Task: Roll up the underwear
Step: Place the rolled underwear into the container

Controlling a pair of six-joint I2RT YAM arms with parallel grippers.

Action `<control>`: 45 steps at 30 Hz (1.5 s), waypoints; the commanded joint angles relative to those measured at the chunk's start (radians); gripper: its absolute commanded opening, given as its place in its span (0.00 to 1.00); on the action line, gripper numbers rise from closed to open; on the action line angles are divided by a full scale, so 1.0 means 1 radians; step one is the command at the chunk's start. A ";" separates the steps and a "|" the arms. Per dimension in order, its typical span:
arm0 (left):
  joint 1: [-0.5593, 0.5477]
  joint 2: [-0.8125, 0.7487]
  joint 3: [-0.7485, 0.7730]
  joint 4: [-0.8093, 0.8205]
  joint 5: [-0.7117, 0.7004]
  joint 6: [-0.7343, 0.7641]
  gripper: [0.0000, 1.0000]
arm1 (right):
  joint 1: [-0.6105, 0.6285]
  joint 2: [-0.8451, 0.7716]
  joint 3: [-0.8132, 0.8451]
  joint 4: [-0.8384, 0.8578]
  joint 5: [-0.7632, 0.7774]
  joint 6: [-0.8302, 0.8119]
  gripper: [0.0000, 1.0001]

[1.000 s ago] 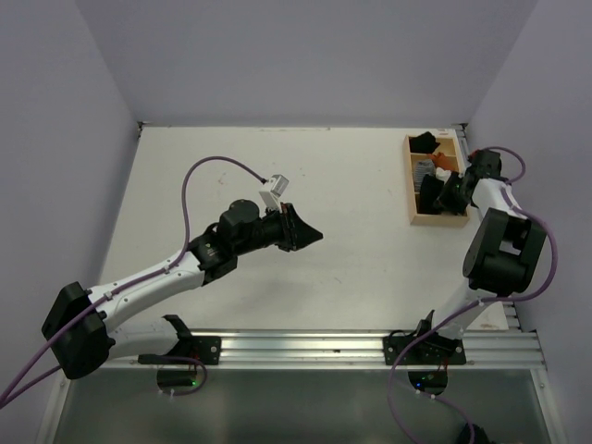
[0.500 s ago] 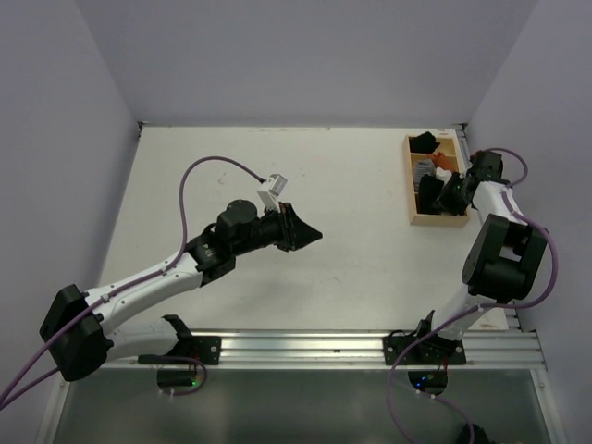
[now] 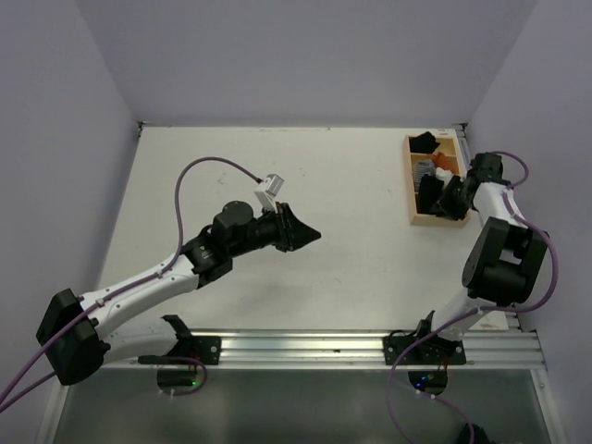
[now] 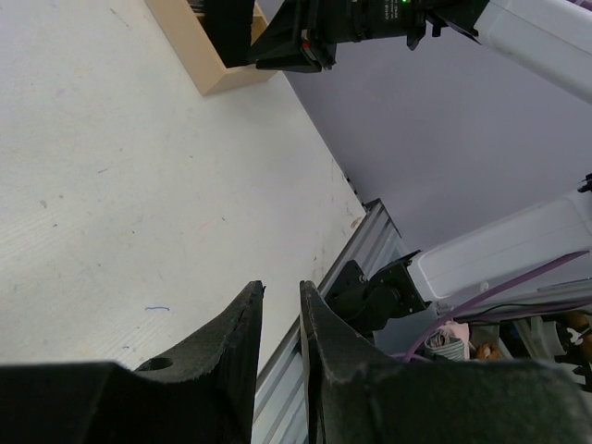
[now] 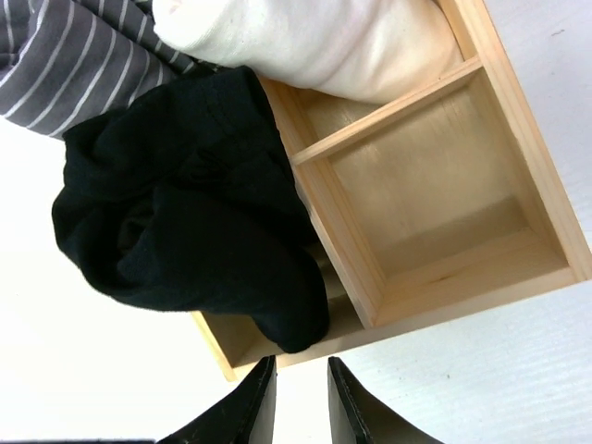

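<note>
**Underwear rolled at the box as the right claw eases off**

Top view: the right gripper (image 3: pixel 450 196) is at the wooden box (image 3: pixel 413 185) on the table's (image 3: pixel 351 176) far right. Over the last second its elbow has sunk toward the near edge and the wrist has drawn slightly back. The left gripper (image 3: pixel 305 233) hangs over mid-table and has hardly moved. Bare tabletop lies between the arms. The right wall is close behind the right arm, leaving little room to retreat that way.

Left wrist: the claw (image 4: pixel 280 289) shows only a narrow slit with nothing in it. It is above bare table, with the near rail not far off.

Right wrist: the underwear (image 5: pixel 185 240) is a dark bundle in the box's (image 5: pixel 435 268) corner compartment, bulging over the outer wall. It sits beside a striped cloth (image 5: pixel 74 46) and a white roll (image 5: pixel 314 37). The claw (image 5: pixel 301 365) is just short of it, slightly parted and empty. That looks like a release, so the rolling seems finished, though the overhanging part could slump out.
</note>
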 commanded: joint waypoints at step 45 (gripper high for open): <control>0.000 0.004 0.058 -0.023 -0.029 0.030 0.28 | -0.005 0.073 0.233 -0.052 -0.037 0.068 0.07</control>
